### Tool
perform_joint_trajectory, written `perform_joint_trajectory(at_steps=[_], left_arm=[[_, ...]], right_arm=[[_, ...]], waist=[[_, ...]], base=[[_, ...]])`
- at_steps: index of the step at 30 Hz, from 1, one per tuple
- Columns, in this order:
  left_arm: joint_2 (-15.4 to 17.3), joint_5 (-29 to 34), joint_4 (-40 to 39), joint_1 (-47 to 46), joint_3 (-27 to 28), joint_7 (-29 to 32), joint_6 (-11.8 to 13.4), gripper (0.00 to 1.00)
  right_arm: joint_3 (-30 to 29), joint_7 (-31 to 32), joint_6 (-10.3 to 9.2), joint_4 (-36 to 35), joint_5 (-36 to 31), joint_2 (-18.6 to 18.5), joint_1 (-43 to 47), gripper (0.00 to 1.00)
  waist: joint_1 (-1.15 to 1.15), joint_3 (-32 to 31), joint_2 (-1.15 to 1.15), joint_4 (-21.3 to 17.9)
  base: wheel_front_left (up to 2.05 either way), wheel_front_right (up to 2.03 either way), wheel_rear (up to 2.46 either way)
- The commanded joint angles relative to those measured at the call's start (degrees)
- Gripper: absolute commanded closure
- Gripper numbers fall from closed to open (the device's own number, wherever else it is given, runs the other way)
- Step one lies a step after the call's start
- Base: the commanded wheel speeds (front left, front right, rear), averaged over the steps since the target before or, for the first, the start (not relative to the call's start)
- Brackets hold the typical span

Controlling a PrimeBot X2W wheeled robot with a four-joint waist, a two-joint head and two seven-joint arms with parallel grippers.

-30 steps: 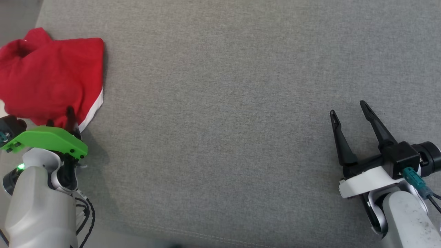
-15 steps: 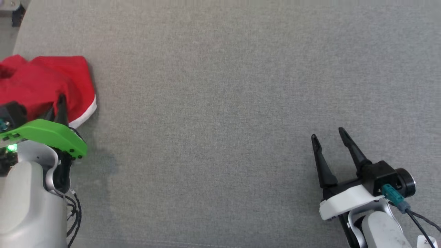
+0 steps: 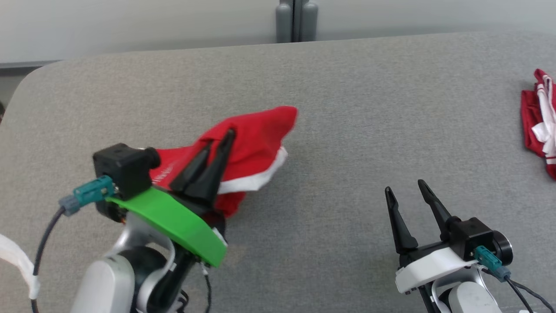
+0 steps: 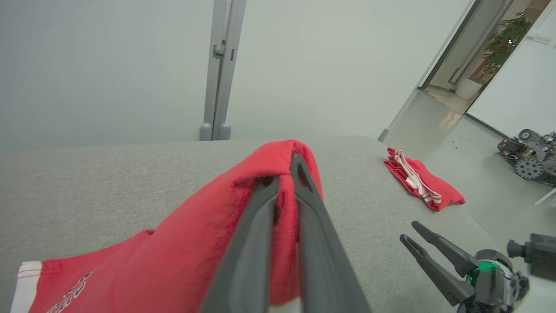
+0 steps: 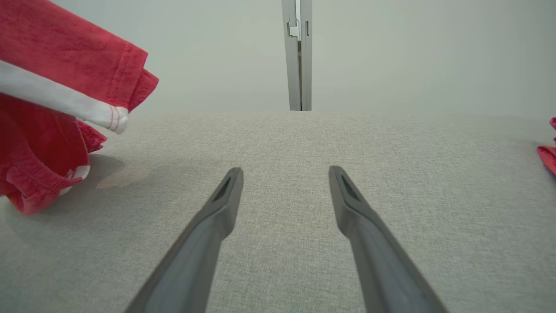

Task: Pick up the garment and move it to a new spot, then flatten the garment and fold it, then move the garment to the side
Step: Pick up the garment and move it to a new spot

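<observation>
The garment (image 3: 260,130) is red with a white hem and white lettering. My left gripper (image 3: 220,138) is shut on a fold of it and holds it up over the left-middle of the grey table (image 3: 347,108). In the left wrist view the cloth (image 4: 173,252) drapes over and between my closed fingers (image 4: 304,217). The right wrist view shows the garment (image 5: 52,56) hanging at the left, its lower end close to the surface. My right gripper (image 3: 405,187) stands open and empty at the lower right, apart from the cloth; its two fingers (image 5: 217,217) are spread.
A second red and white garment (image 3: 538,117) lies bunched at the table's far right edge, also visible as a folded bundle (image 4: 419,182). A grey post (image 3: 296,19) stands against the wall behind the table. My right gripper (image 4: 409,231) appears at the lower right of the left wrist view.
My left gripper closed on the garment, raised it and carried it right, toward the table's middle. The head camera tilted up, so the whole view shifted. My right gripper stayed open.
</observation>
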Motion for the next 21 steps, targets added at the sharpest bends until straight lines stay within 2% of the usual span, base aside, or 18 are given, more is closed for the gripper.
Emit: perform_joint_trajectory(at_steps=[1,5,8,11,16,19,21], left_arm=[[-1.4,-2.1,-4.7,1.9,-3.3,2.7,0.2,1.00],[-3.5,-6.1,-11.1,2.7,-8.5,6.6,1.1,1.00],[-4.7,-10.3,-13.4,2.6,-11.0,8.0,3.4,1.00],[-5.3,-12.0,-12.1,0.5,-12.0,7.8,5.7,1.00],[-5.5,-18.1,-1.6,-3.9,-10.5,6.1,10.0,1.00],[-5.5,-16.7,8.9,-8.5,-8.3,3.4,10.9,1.00],[-4.2,-14.0,15.6,-12.6,-6.4,0.9,11.1,1.00]], right_arm=[[0.2,-0.1,-0.11,-0.1,1.0,0.0,0.6,0.00],[1.1,-0.1,-0.11,0.1,2.3,0.0,0.2,0.00],[1.3,-0.1,-0.11,0.0,3.1,0.0,0.1,0.00],[1.8,-0.1,-0.11,0.1,3.7,0.0,-0.3,0.00],[2.9,-0.1,-0.10,0.2,3.9,0.1,-0.7,0.00],[3.6,-0.1,-0.10,0.1,4.0,0.0,-1.3,0.00],[3.7,-0.1,-0.10,0.0,4.2,0.0,-2.0,0.00]], waist=[[0.00,-2.5,0.00,-5.3],[0.00,-2.2,0.00,-8.2],[0.00,-1.8,0.00,-10.6],[0.00,-1.2,0.00,-13.1],[0.00,0.0,0.00,-16.4],[0.00,1.3,0.00,-18.3],[0.00,2.4,0.00,-19.2]], base=[[0.00,0.00,0.00],[0.00,0.00,0.00],[0.00,0.00,0.00],[0.00,0.00,0.00],[0.00,0.00,0.00],[0.00,0.00,0.00],[0.00,0.00,0.00]])
